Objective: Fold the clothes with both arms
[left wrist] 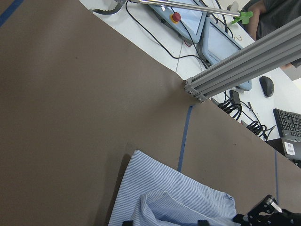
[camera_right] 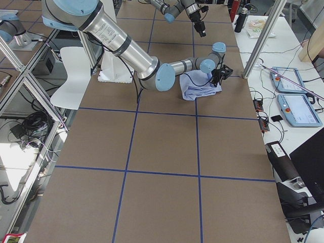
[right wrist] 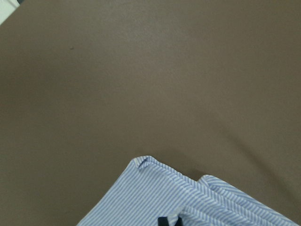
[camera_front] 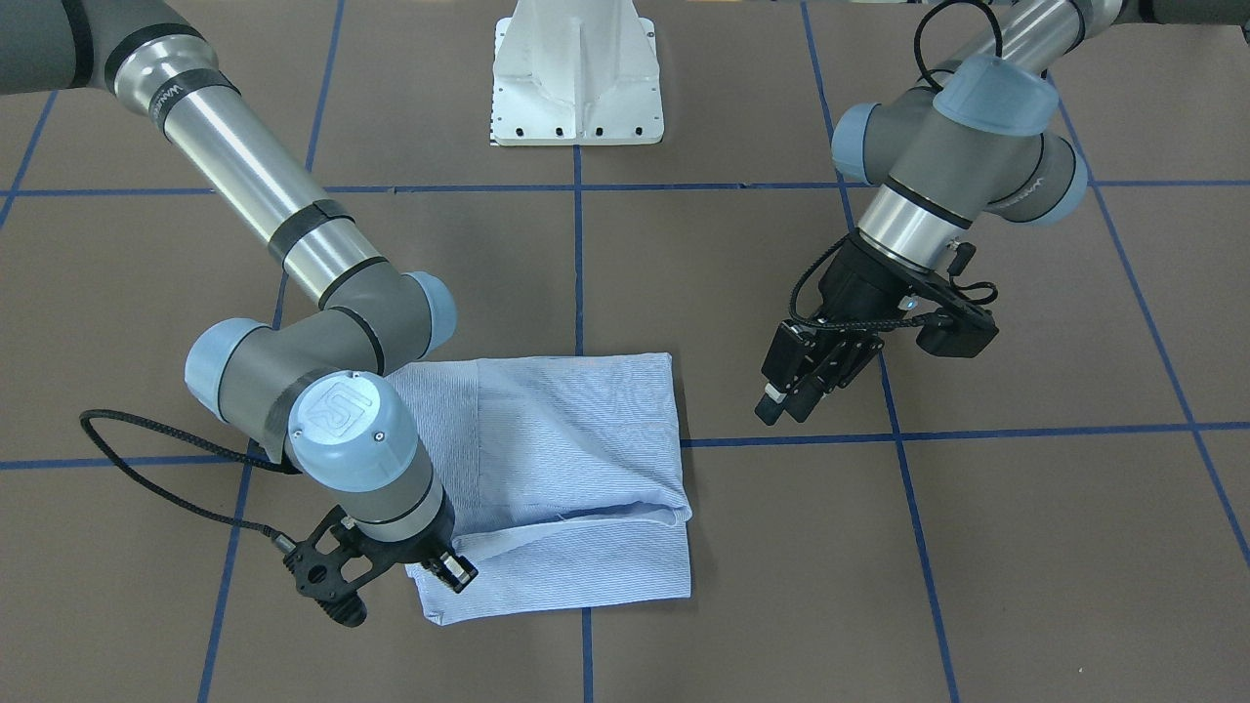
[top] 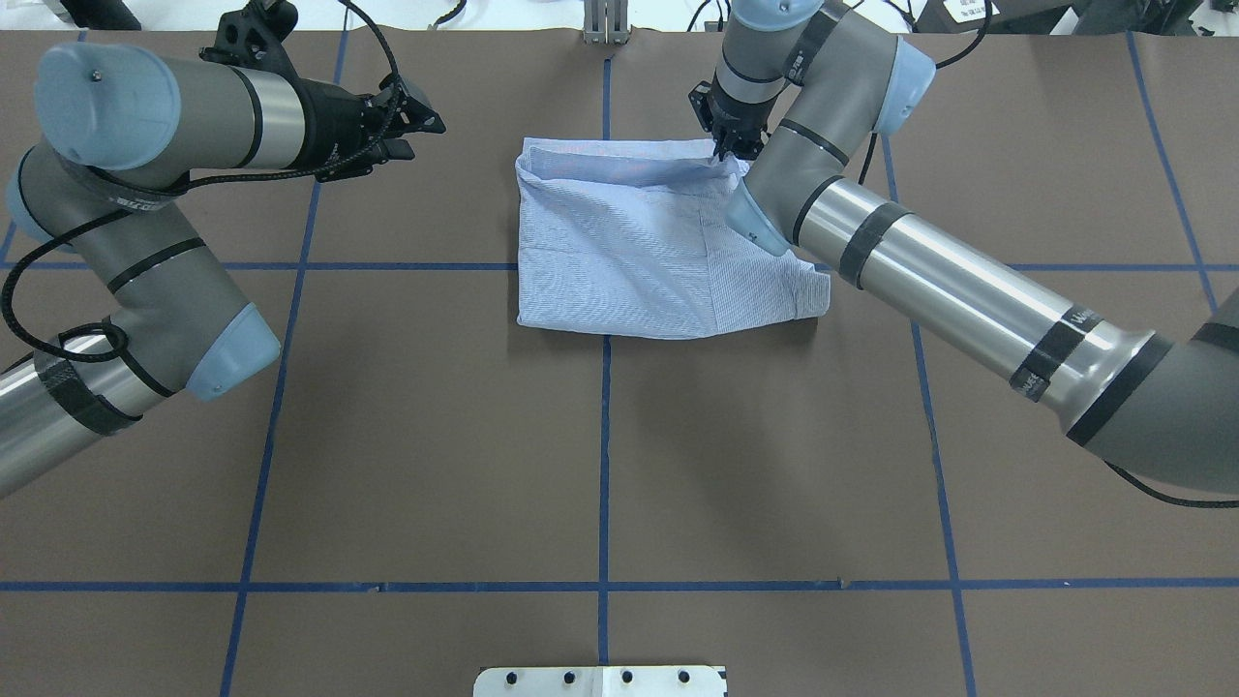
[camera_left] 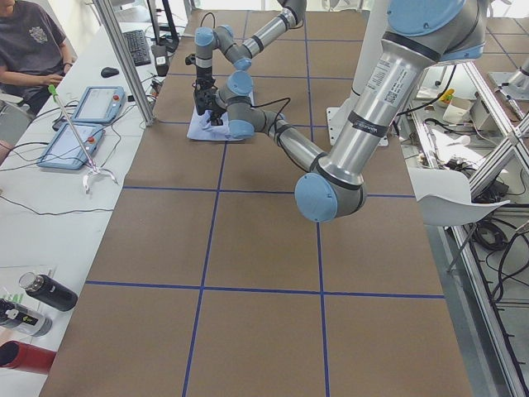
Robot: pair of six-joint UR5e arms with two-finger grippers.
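Right gripper (camera_front: 451, 572) is pinched onto the shirt (camera_front: 576, 439) at one corner of its top layer, on the operator-side edge of the bundle. The fabric there sits slightly proud of the layer below, so the flap looks carried, not laid. The wrist points nearly straight down, likely so the tips take only the upper ply.

Left gripper (camera_front: 784, 402) hangs above bare table (camera_front: 1025, 547), spread and holding nothing, well apart from the cloth (its wrist view shows the two tips wide at the frame's bottom edge). It is probably parked to the side to stay out of the fold's path.

The shirt is a roughly rectangular packet straddling the centre tape line (camera_front: 578, 273), on the half of the table far from the robot base (camera_front: 576, 78). No collar, buttons or sleeves show; they are tucked in or hidden.

Judgement: late stage, with one arm handling the fold. Risk: releasing the corner high could land the flap skewed, and the lower ply could drag along.
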